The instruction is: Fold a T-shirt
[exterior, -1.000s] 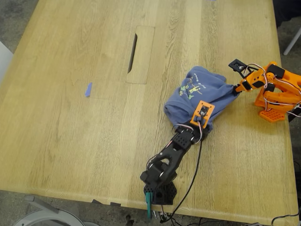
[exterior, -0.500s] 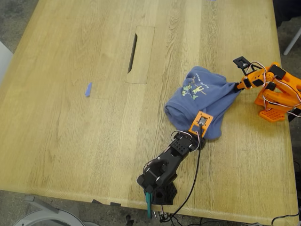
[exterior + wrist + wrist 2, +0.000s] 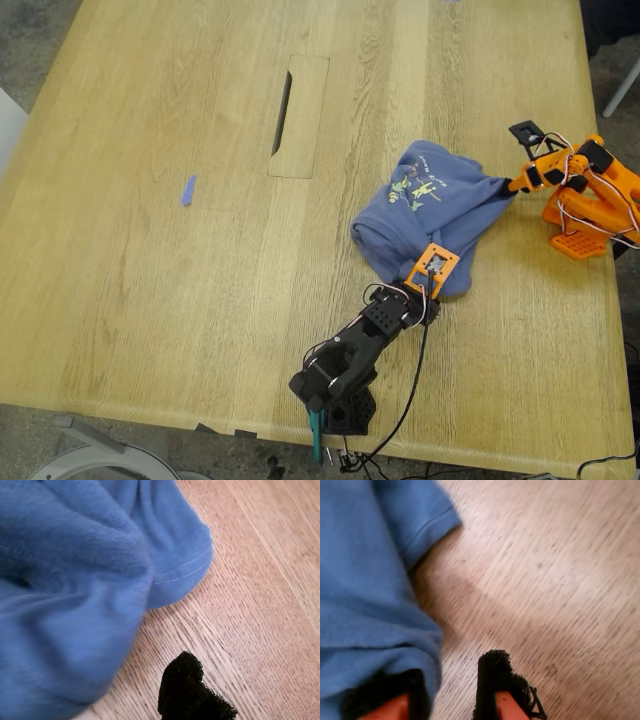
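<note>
A scrap of blue tape (image 3: 187,190) and a slot (image 3: 283,111) lie on the tabletop (image 3: 150,280), well apart from the T-shirt (image 3: 425,215). The T-shirt is bunched toward the exterior view's right, chest print up, long axis diagonal. My second gripper (image 3: 452,700) pinches fabric; my first gripper's (image 3: 192,692) state cannot be determined.

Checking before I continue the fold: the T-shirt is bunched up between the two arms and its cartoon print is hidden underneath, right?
Not quite. The T-shirt is bunched up between the two arms, but its cartoon print faces up, as the exterior view shows.
</note>
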You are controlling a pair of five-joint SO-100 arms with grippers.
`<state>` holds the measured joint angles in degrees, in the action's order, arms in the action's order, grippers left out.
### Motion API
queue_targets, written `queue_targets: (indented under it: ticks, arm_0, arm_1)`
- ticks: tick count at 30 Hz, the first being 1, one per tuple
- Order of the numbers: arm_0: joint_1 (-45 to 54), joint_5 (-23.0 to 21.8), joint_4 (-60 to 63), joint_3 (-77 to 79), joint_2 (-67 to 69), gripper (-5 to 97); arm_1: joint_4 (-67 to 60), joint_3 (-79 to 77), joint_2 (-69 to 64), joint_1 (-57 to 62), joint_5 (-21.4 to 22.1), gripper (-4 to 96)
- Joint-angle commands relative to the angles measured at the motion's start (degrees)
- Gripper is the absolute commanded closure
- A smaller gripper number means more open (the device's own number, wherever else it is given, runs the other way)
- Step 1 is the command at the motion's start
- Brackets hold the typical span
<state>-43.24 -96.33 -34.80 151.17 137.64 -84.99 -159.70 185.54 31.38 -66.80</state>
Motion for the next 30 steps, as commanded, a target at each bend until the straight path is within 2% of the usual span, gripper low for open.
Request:
queue_targets:
  ticks: [1,4,6,11,15,22,26,30]
  arm_0:
    - [-0.1,0.6,1.0,-1.9,3.3,40]
    - [-0.1,2.3,-3.9,-3.7,3.3,30]
    - [-0.6,1.8,-6.8,-5.1,3.4,28]
    - [-1.9,-1.8,-16.0,-9.4,3.2,25]
    - [-1.6,-4.2,-20.7,-12.3,3.1,17]
    - [1.5,-1.0,-20.7,-18.3,1.5,16]
    - [4.8,3.3,-20.7,-26.3,-2.6,15]
    - [9.6,6.1,-13.7,-34.1,-9.6,15]
  arm_1:
    - [0.6,0.2,2.4,-1.1,1.1,60.0]
    - [0.7,0.4,4.7,-2.4,2.5,56.6]
    - [-0.9,1.1,5.6,-3.5,3.5,54.0]
    - [-2.5,2.2,7.1,-5.6,4.6,50.7]
    - [-3.8,2.5,7.8,-4.9,4.0,50.4]
    - [-5.4,9.1,4.6,-1.4,3.1,52.2]
    - [-0.9,16.2,-4.9,-2.9,3.0,52.2]
    - [8.5,23.6,-17.9,-5.5,2.8,55.6]
